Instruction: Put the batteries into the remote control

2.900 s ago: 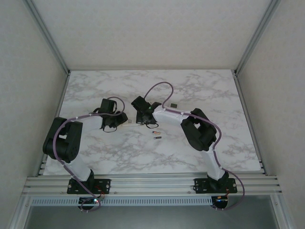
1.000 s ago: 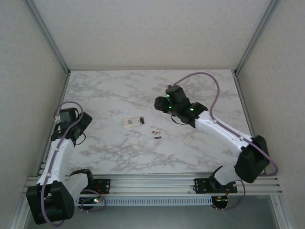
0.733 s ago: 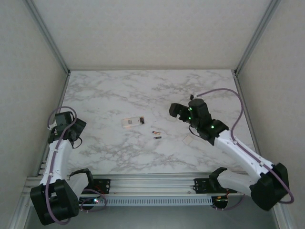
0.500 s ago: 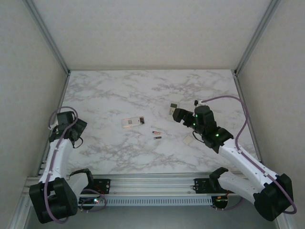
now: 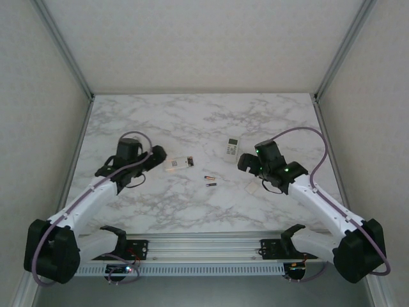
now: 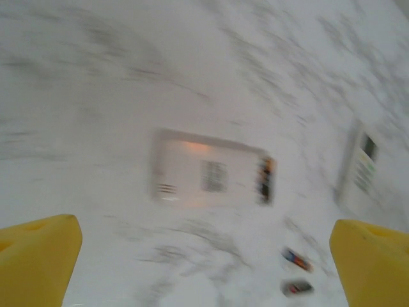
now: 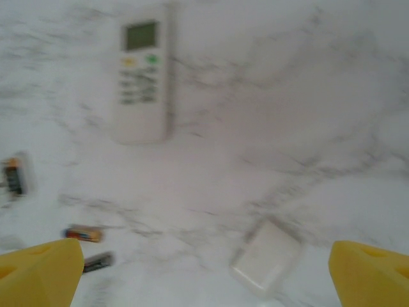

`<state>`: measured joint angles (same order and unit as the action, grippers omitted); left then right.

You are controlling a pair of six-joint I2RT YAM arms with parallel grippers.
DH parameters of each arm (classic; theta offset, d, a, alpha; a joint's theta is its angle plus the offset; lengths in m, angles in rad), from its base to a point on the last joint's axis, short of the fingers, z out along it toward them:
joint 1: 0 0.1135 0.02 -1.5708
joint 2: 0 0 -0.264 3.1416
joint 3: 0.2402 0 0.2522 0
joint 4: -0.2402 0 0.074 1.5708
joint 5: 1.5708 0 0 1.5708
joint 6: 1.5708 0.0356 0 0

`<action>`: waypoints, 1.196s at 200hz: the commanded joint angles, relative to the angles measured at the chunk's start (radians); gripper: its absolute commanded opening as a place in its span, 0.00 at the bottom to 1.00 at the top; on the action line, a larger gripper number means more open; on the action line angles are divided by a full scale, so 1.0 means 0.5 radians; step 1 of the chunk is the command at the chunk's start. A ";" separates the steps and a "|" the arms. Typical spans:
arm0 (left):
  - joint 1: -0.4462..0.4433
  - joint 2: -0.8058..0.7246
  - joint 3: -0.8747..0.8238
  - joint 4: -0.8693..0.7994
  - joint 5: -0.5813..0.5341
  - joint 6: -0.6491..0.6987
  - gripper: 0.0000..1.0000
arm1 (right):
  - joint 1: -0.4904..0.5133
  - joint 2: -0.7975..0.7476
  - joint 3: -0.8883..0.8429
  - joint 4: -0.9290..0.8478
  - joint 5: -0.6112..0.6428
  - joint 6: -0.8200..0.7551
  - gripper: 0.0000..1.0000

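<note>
On my feed the marble table point(image 5: 160, 121) sits between pale walls point(image 5: 204, 45), with an aluminium rail point(image 5: 204, 242) along its near edge. I see a white face-up remote point(image 7: 142, 80) with a screen, and a small flat white piece point(image 7: 265, 257) lying well apart from it.

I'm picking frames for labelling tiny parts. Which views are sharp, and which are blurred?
Top external view: sharp and evenly lit, the batteries small but distinct. Left wrist view: heavy motion blur smears the remote lying face down. Right wrist view: milder blur; the remote lying face up is recognisable, its buttons fuzzy.
</note>
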<state>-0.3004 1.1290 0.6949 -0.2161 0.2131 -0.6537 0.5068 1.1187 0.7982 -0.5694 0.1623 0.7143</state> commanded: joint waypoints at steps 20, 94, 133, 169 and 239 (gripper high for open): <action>-0.478 0.074 0.249 0.106 -0.161 0.246 1.00 | -0.137 0.208 0.014 -0.328 -0.135 0.107 0.99; -0.599 0.066 0.169 0.152 -0.297 0.364 1.00 | -0.112 0.577 0.407 -0.427 -0.212 -0.932 0.93; -0.598 0.021 0.171 0.119 -0.368 0.353 1.00 | 0.022 0.720 0.504 -0.497 0.170 -1.608 0.97; -0.598 -0.110 0.065 0.172 -0.357 0.332 1.00 | 0.030 0.811 0.500 -0.558 -0.043 -1.882 0.98; -0.596 -0.263 -0.074 0.131 -0.461 0.302 1.00 | 0.028 1.205 0.494 -0.584 -0.141 -1.924 0.92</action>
<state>-0.5941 1.0325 0.6880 -0.1528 0.0242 -0.4934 0.5198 1.6939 1.0542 -0.8314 0.1387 -0.2184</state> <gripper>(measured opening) 0.994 0.921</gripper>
